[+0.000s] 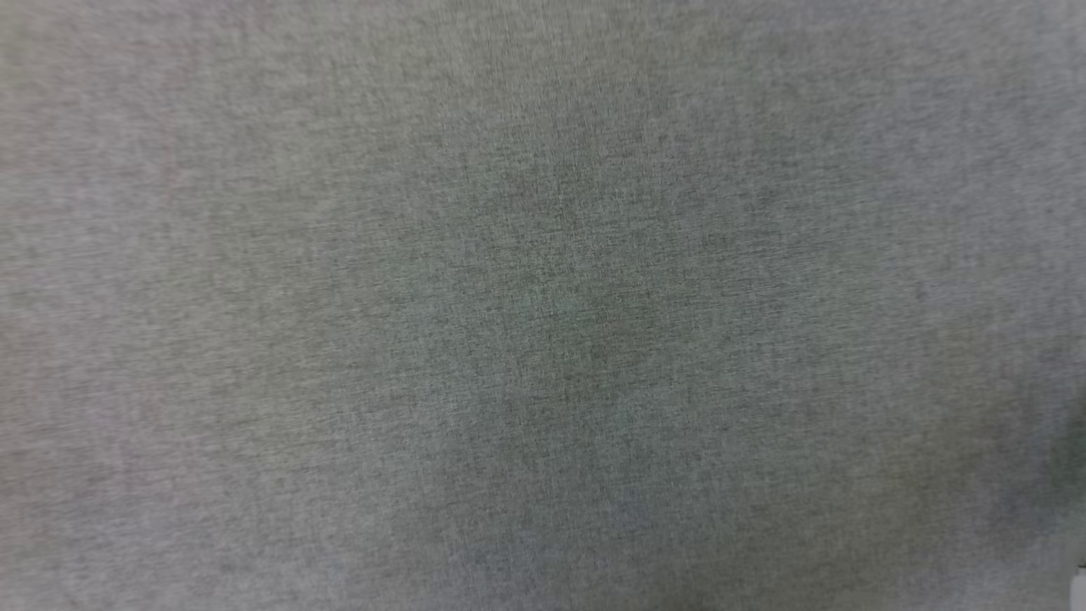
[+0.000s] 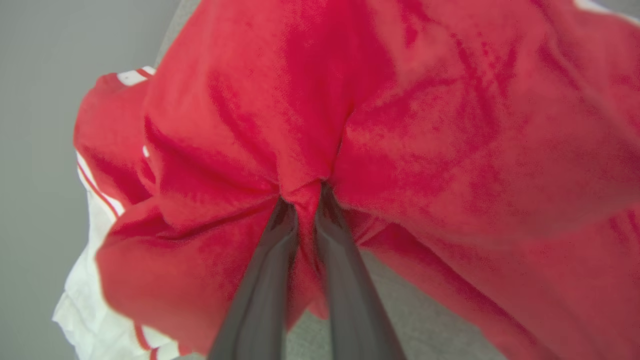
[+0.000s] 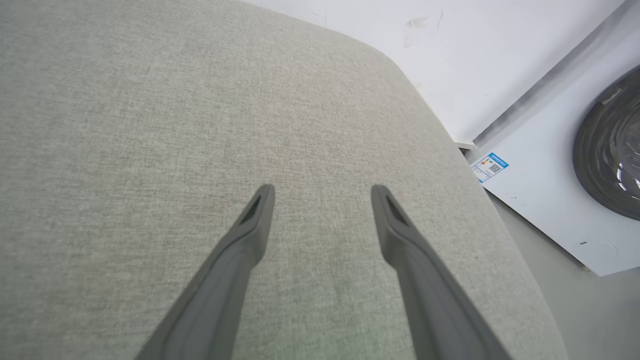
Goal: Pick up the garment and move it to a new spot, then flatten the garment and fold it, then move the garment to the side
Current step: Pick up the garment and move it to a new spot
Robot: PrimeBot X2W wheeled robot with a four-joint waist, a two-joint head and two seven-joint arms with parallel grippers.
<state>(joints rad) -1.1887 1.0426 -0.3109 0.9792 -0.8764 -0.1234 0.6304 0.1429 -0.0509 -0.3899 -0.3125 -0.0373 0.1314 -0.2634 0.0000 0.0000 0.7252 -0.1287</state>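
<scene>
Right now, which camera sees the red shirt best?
The left wrist view: the garment is close, bunched and pinched by the left end effector, with white sleeve trim at the side. The head view looks at the grey cushion; the right wrist view has the open right end effector above it.

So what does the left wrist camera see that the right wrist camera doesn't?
Left wrist view: the red garment with white striped trim, pinched between the left gripper's closed fingers. Right wrist view: the right gripper, open and empty, plus a white appliance with a dark round door and a blue label. Both: the grey fabric surface underneath.
</scene>
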